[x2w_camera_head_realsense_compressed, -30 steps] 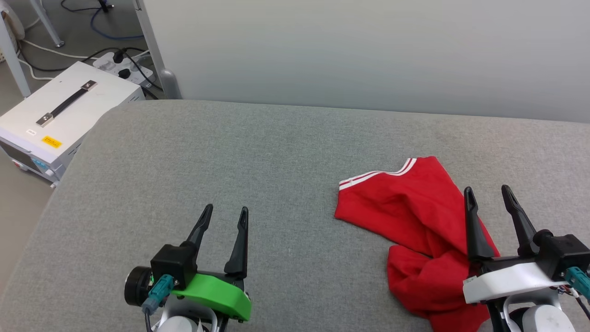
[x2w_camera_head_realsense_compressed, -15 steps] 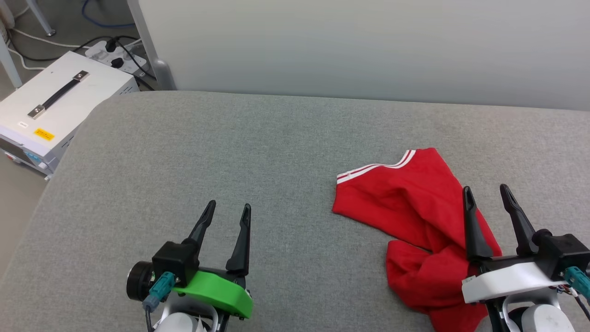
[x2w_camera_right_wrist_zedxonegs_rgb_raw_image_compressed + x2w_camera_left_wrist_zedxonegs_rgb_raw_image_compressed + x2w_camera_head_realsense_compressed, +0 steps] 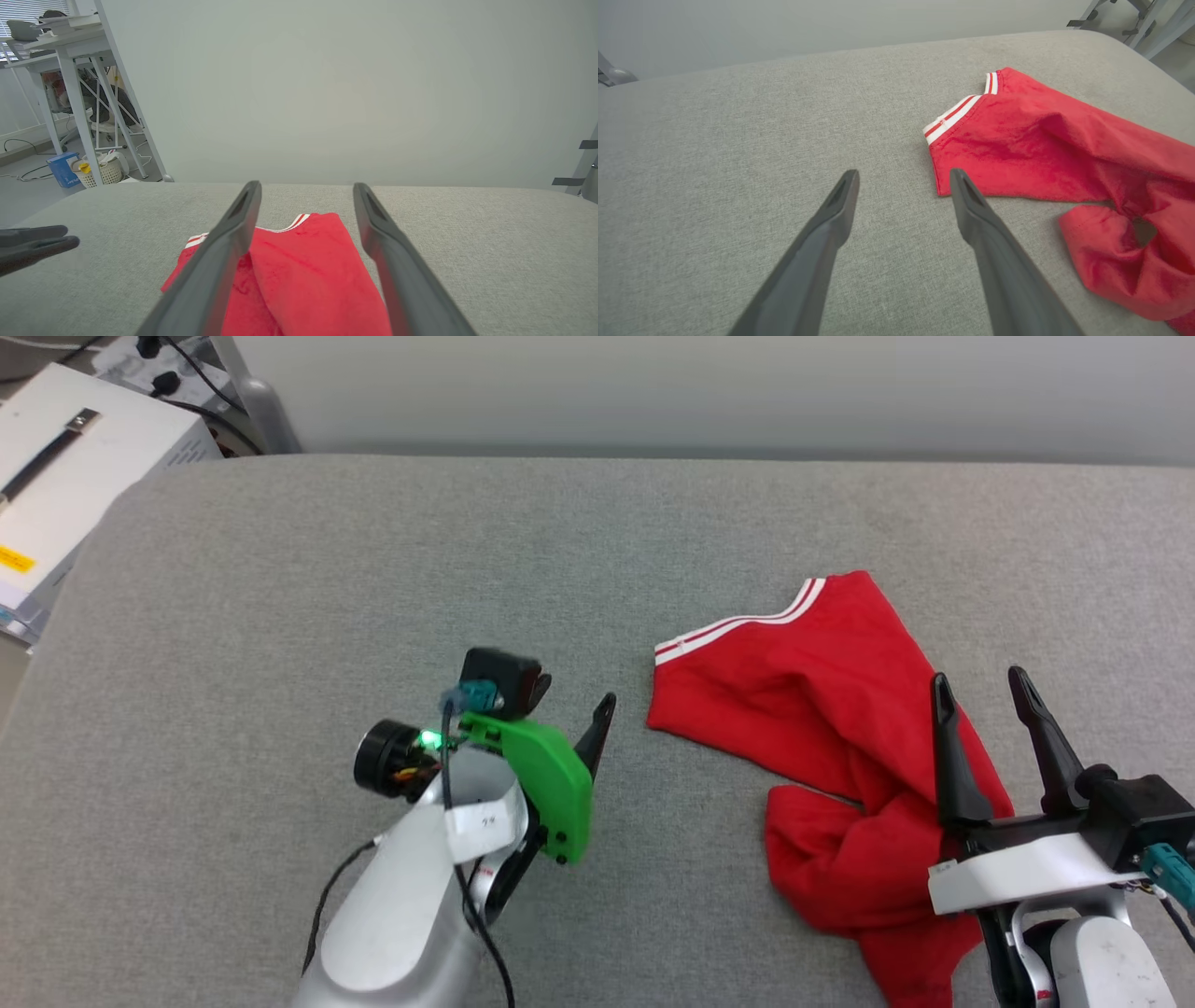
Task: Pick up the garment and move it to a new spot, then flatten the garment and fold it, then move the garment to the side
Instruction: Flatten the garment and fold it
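Note:
The garment (image 3: 822, 728) is a crumpled red shirt with red-and-white striped trim, lying on the right half of the grey padded surface (image 3: 280, 569). My left gripper (image 3: 583, 700) is turned sideways, its open fingers pointing at the garment's left edge. In the left wrist view that gripper (image 3: 903, 175) stands open just short of the garment (image 3: 1017, 149), its right fingertip near the cloth's corner. My right gripper (image 3: 978, 679) hangs open over the garment's right side with nothing held. In the right wrist view its fingers (image 3: 306, 186) frame the garment (image 3: 303, 261).
A white case with a black handle (image 3: 56, 457) stands off the surface's far-left corner, beside a power strip (image 3: 140, 355) and cables. A pale wall panel (image 3: 653, 383) runs along the far edge. A desk frame and a basket (image 3: 107, 172) stand beyond on the left.
The head camera has tipped down, shifting the whole picture. My left arm has reached forward and right and rotated its gripper toward the garment. The right gripper has sunk slightly and the garment has stayed put.

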You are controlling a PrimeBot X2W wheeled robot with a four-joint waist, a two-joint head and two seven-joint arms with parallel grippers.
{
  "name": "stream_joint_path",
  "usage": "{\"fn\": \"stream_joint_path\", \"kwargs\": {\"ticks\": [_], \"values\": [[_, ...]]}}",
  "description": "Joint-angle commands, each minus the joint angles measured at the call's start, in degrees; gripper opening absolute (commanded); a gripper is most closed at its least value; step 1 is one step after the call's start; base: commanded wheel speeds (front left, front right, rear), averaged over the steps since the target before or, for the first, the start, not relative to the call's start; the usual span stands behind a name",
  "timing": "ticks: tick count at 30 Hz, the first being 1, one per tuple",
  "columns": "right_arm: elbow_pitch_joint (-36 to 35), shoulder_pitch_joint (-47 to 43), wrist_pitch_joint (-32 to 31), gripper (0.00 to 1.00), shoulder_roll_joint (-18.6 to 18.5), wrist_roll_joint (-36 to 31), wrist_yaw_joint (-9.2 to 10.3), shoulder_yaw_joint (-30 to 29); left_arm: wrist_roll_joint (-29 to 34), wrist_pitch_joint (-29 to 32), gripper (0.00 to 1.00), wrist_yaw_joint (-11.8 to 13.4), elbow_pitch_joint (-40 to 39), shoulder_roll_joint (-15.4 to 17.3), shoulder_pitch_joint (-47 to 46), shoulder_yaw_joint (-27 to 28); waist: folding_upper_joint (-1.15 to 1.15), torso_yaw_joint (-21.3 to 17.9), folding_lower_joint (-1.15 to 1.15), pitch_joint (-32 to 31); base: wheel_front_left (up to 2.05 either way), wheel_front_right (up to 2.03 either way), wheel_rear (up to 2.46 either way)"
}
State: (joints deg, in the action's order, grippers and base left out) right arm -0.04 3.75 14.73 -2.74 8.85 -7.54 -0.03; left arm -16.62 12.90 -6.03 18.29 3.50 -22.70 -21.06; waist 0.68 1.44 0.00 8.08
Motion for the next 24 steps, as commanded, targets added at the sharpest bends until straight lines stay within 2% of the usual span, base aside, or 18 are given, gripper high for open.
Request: {"fn": "stream_joint_path", "kwargs": {"ticks": [1,5,8,12,19,20,21,24], "values": [[-0.3,1.4,0.3,1.00,-0.1,0.3,0.05,0.2,0.1,2.7,1.00,0.3,1.0,-0.2,-2.7,-0.6,-0.68,-2.9,0.00,3.8,0.00,0.00,0.00],[-0.6,2.6,0.3,1.00,-0.1,0.4,0.05,0.9,-0.6,10.2,1.00,0.6,4.5,-0.4,-7.1,-2.4,-0.68,-4.8,0.00,6.4,0.00,0.00,0.00],[-0.7,3.4,0.3,1.00,-0.1,0.7,0.05,1.2,-1.7,12.7,1.00,0.8,6.8,-0.5,-9.5,-2.9,-0.68,-6.2,0.00,8.0,0.00,0.00,0.00],[-0.5,4.2,0.3,1.00,-0.1,1.1,0.05,1.7,-3.0,11.9,1.00,1.9,11.1,-0.5,-12.5,-3.2,-0.68,-8.1,0.00,10.0,0.00,0.00,0.00],[-0.4,4.6,0.3,1.00,-0.1,1.6,0.05,2.0,-4.3,11.0,1.00,1.9,15.7,-0.6,-14.0,-5.4,-0.68,-8.9,0.00,10.8,0.00,0.00,0.00],[-0.4,4.7,0.3,1.00,-0.1,1.7,0.05,2.0,-4.5,11.1,0.81,1.7,16.4,-0.6,-14.1,-6.0,-0.68,-8.9,0.00,10.9,0.00,0.00,0.00],[-0.4,4.7,0.3,1.00,-0.1,1.7,0.05,2.1,-4.8,11.0,0.00,1.6,16.9,-0.6,-14.0,-6.4,-0.68,-8.9,0.00,11.0,0.00,0.00,0.00],[-0.2,4.9,0.3,1.00,-0.1,1.6,0.05,2.0,-6.0,9.9,0.00,1.4,18.2,-0.6,-13.6,-7.2,-0.68,-8.6,0.00,10.9,0.00,0.00,0.00]]}}
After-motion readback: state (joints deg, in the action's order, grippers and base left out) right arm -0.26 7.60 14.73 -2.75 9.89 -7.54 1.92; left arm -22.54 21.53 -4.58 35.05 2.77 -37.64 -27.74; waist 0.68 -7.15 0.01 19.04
